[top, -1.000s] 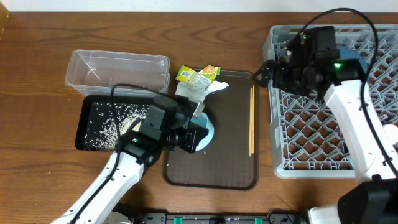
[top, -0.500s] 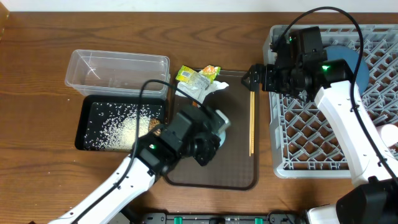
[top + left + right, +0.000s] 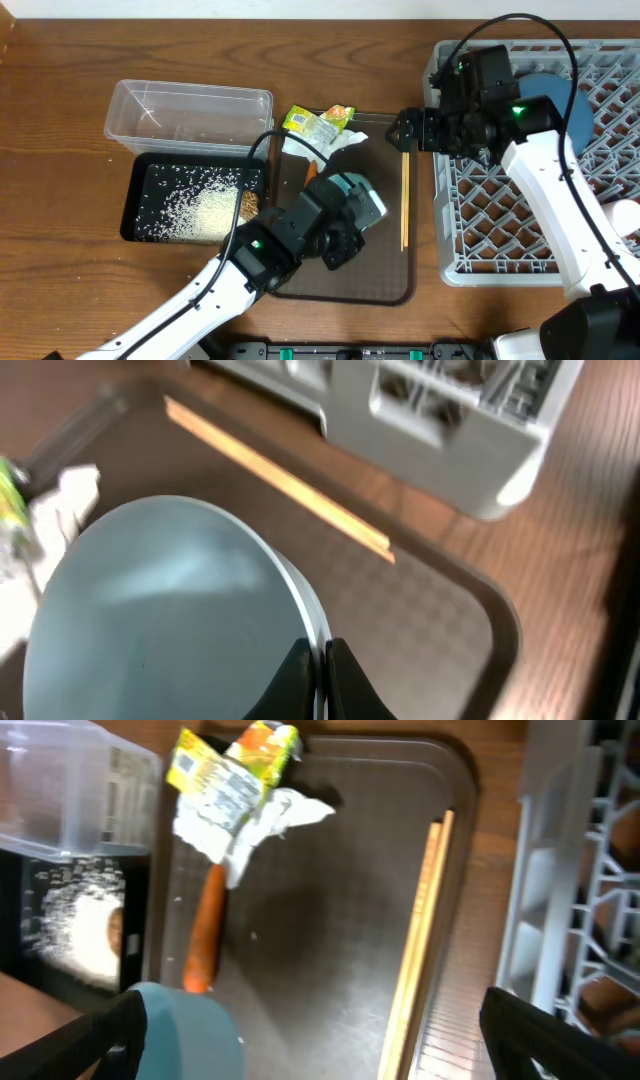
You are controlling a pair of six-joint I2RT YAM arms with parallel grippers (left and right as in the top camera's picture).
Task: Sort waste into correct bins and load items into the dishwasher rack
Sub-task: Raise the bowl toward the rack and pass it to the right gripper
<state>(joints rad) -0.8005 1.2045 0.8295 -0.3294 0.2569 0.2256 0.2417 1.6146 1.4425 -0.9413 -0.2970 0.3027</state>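
**Left arm.** The left gripper [image 3: 352, 212] is closed on the rim of the light-blue cup [image 3: 160, 620]. It pinches the cup's wall between its fingers and holds it over the tray [image 3: 385, 275].

**Right arm.** The right gripper [image 3: 402, 129] is spread wide and holds nothing. It hangs over the far end of the chopsticks [image 3: 404, 195].

**Finding.** The chopsticks lie directly beneath the right gripper, slightly off-centre between its fingers in the wrist view. Their long axis runs from that gripper back toward the robot's base, parallel to the near wall of the rack [image 3: 500, 235]. The open fingers straddle the pair across its width, so a straight descent looks sufficient in my judgement. The right arm is the nearer to that far end. The left gripper sits beside the middle of the chopsticks but is occupied.

**Cup's destination.** The rack lies to the left gripper's right, past the chopsticks.

**Risk, as judged.** Both arms need the same strip of counter [image 3: 60, 100] beside the rack and may crowd each other.
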